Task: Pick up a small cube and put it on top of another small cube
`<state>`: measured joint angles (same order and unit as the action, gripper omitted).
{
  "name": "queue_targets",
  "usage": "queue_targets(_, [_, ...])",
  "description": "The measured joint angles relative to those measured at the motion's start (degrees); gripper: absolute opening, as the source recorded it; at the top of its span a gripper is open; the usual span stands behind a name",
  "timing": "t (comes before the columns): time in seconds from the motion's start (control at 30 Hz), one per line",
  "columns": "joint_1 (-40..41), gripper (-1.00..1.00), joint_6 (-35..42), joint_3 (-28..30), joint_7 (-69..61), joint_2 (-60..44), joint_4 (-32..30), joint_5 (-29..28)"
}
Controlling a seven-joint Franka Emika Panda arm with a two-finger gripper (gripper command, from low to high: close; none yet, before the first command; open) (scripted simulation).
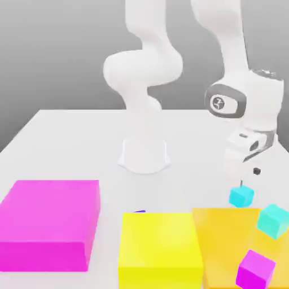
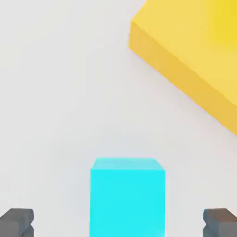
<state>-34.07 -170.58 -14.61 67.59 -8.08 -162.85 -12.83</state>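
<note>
1. The small cube, bright cyan-blue, sits on the white table near the exterior view's right edge, just beyond the far edge of the orange block. In the hand view it lies centred between the two dark fingertips.
2. Largest in the scene are the magenta block at the near left, the yellow block in the near middle, and the orange block touching its right side.
3. The white arm bends down from above on the right, its wrist directly over the cyan-blue cube.
4. On the orange block rest a greener turquoise cube and a small magenta cube, well apart from each other.
5. The gripper has its jaws spread as wide as they go, one finger on each side of the cube with clear gaps, holding nothing.
6. The step in hand looks like the approach to the pick. Next, I judge, the hand must sink until the fingers flank the cube's sides, then close squarely, before any lift toward another small cube.
</note>
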Motion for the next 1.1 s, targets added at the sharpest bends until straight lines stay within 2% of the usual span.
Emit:
queue_targets(0.1, [-7.4,0.0,-4.9,8.6,3.9,-6.1,1.3,-5.0])
queue_targets(0.13, [-9.2,-1.0,-6.2,10.5,4.3,-7.7,1.6,-5.3])
queue_targets(0.33, [-9.9,-1.0,-6.9,11.3,5.0,-8.5,1.8,-6.2])
queue_targets(0.4, [-8.2,-1.0,-5.3,9.4,4.1,-6.5,1.4,-5.2])
queue_targets(0.5, [-4.2,-1.0,-1.0,4.0,-0.7,-0.9,0.1,1.1])
queue_targets(0.6, [-4.4,-1.0,3.8,1.6,-6.8,5.4,-1.3,9.5])
queue_targets(0.7, [-2.6,-1.0,9.7,2.1,-8.8,7.4,2.6,12.2])
queue_targets(1.0, [4.3,-1.0,28.1,4.5,-10.0,7.7,20.7,12.9])
queue_targets(1.1, [5.7,-1.0,24.6,5.5,-9.1,3.1,21.7,11.6])
